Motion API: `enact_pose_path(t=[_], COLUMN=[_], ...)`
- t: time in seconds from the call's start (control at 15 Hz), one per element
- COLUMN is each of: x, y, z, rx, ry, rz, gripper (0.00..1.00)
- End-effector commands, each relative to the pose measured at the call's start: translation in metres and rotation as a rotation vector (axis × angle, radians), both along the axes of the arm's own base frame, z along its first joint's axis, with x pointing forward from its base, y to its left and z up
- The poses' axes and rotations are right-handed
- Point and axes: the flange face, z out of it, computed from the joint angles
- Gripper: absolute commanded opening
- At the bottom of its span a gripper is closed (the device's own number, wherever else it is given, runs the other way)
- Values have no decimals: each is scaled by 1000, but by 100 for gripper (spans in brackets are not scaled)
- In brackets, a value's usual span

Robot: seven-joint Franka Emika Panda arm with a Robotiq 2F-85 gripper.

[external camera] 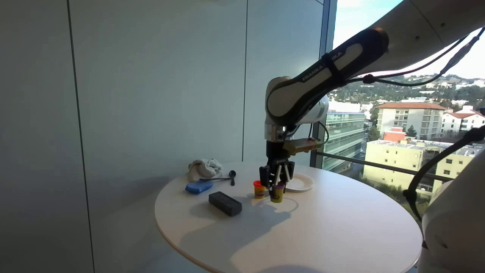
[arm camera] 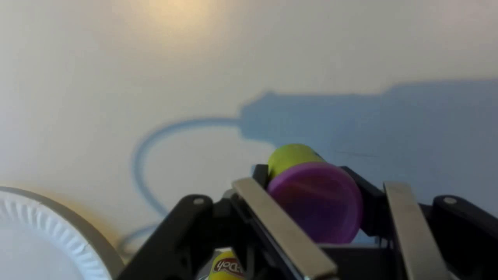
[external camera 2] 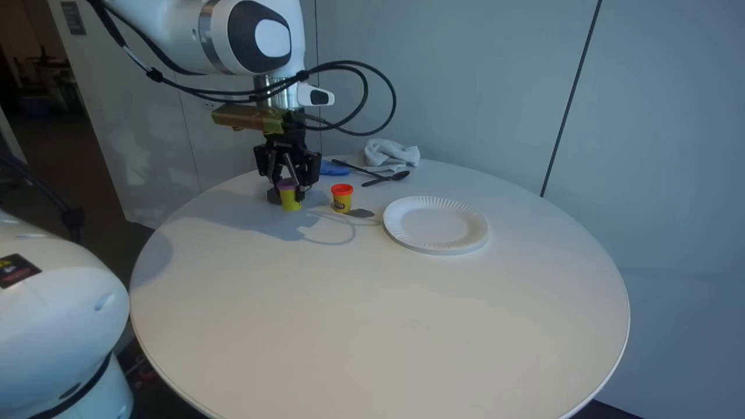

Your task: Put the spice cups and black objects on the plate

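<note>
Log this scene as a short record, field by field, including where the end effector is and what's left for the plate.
surface: round white table
grasp: end effector around the purple-lidded cup, apparently gripping it
lift: cannot tell whether it is off the table
other cup: red-lidded cup, upright on the table
black items: black block; black utensils lying near a crumpled cloth
destination: white plate
left for the plate: both cups, black block, black utensils
also there: blue item

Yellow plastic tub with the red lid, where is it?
In an exterior view, the yellow tub stands right of the purple-lidded lime plastic tub and left of the round white paper plate.
</note>
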Motion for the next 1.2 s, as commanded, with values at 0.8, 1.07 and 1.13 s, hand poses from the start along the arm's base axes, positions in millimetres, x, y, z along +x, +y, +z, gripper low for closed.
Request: enact_pose_path(t=[0.8, 1.07, 1.13], x=[-21, 11, 19], y=[-118, -145, -151], z=[157, 148, 146], rx=[-224, -190, -185], ry=[-210, -181, -175], rz=[-251, -201, -188], gripper=[23, 23, 23])
